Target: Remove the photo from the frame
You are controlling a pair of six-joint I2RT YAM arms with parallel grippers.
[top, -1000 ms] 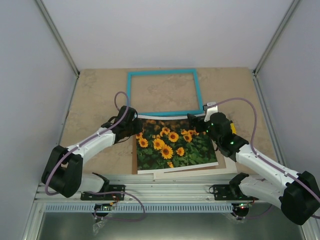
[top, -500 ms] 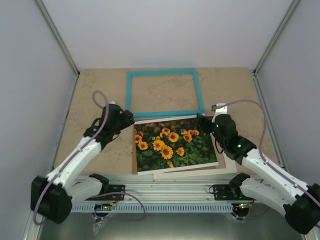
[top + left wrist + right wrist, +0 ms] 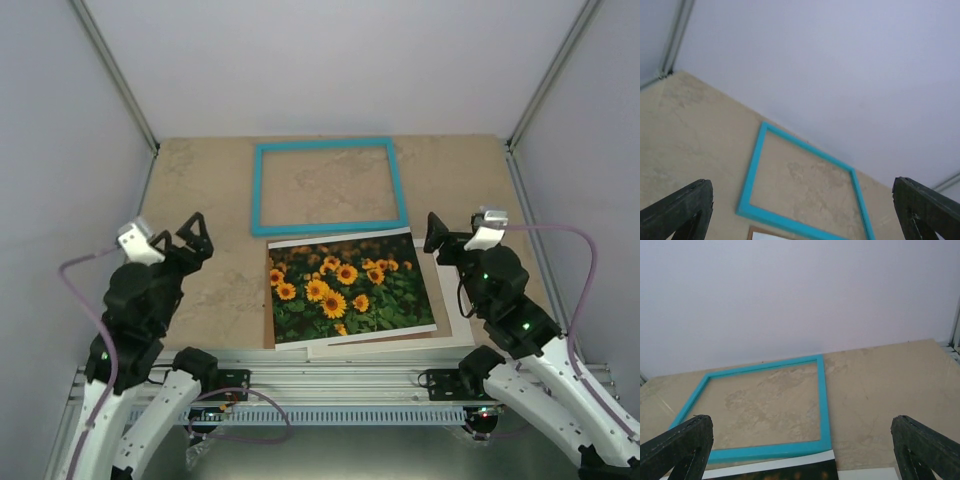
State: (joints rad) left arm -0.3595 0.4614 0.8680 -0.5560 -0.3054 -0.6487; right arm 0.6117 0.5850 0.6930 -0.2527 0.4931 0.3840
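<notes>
The empty turquoise frame (image 3: 258, 190) lies flat at the back middle of the table. The sunflower photo (image 3: 345, 285) lies face up just in front of it, apart from the frame, on a brown backing (image 3: 268, 318) and a white mat (image 3: 455, 325). My left gripper (image 3: 192, 235) hangs open to the left of the photo, touching nothing. To the photo's right, my right gripper (image 3: 436, 236) is open and holds nothing. In the left wrist view the frame (image 3: 747, 197) shows between the spread fingers (image 3: 682, 210). The right wrist view shows the frame (image 3: 823, 400) and the photo's top edge (image 3: 790, 474).
Grey walls close in the back and both sides of the beige table (image 3: 190, 180). A metal rail (image 3: 330, 365) runs along the near edge, just under the stacked backing and mat. The white mat's corner (image 3: 867, 474) shows beside the photo in the right wrist view.
Both arms have drawn back from the photo's upper corners out to the sides and lifted. The left gripper has opened. The photo lies where it was.
</notes>
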